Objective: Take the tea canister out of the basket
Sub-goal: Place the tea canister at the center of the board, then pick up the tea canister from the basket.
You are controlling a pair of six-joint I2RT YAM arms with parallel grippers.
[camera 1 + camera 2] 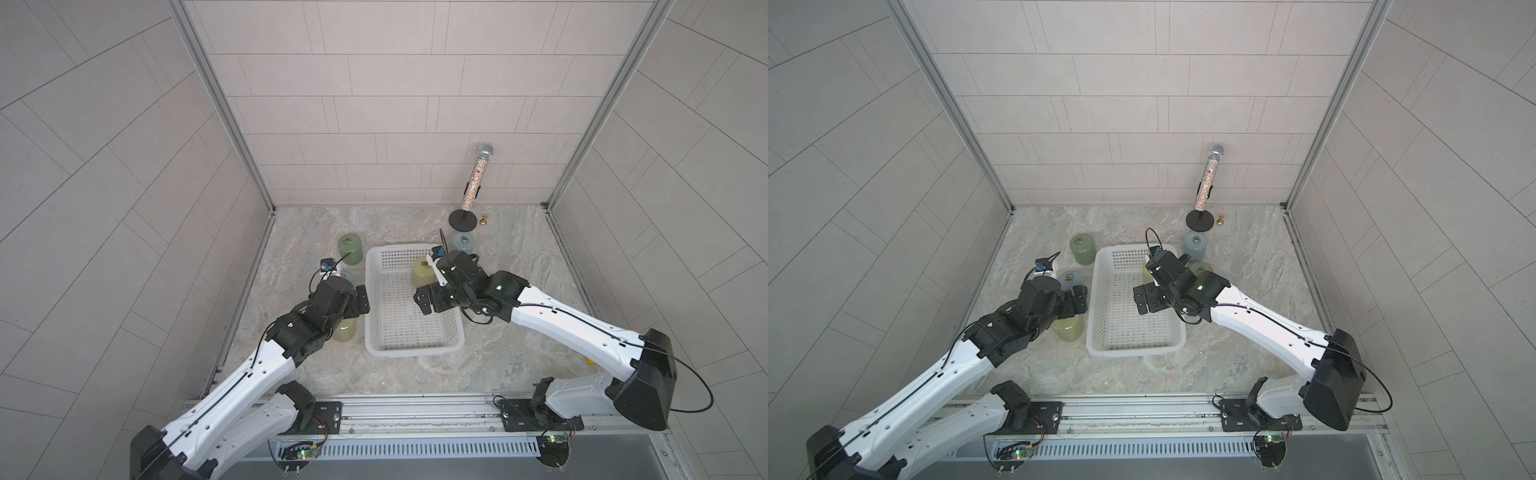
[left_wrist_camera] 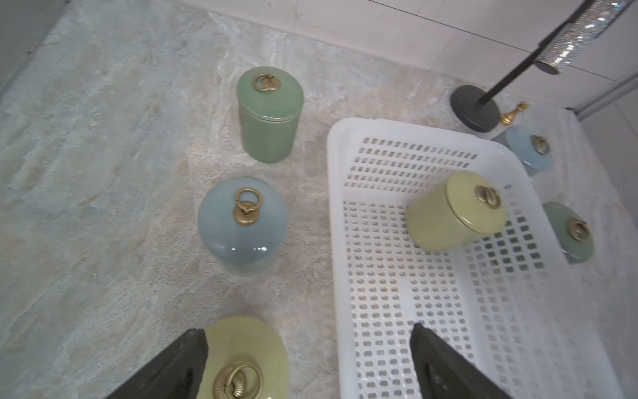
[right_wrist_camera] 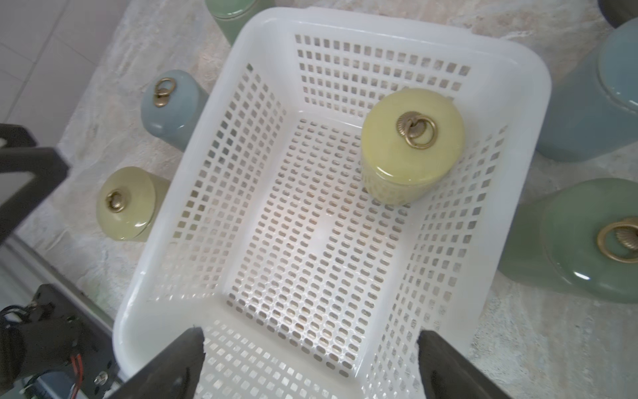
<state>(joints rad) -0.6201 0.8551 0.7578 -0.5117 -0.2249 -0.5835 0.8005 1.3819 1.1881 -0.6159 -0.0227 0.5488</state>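
Five other canisters [image 2: 241,241] out on the bench [image 1: 498,353], last yellow canister [image 3: 412,138] upright in the far right corner of the basket [image 1: 415,351], not yet gripped; right tool [image 3: 310,334] wide open, empty above the basket, left tool [image 2: 309,330] likewise by its left rim

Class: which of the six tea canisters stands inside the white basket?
The yellow-green canister, alone inside the basket, near its far end. Its yellow-green twin and the rest stand outside.
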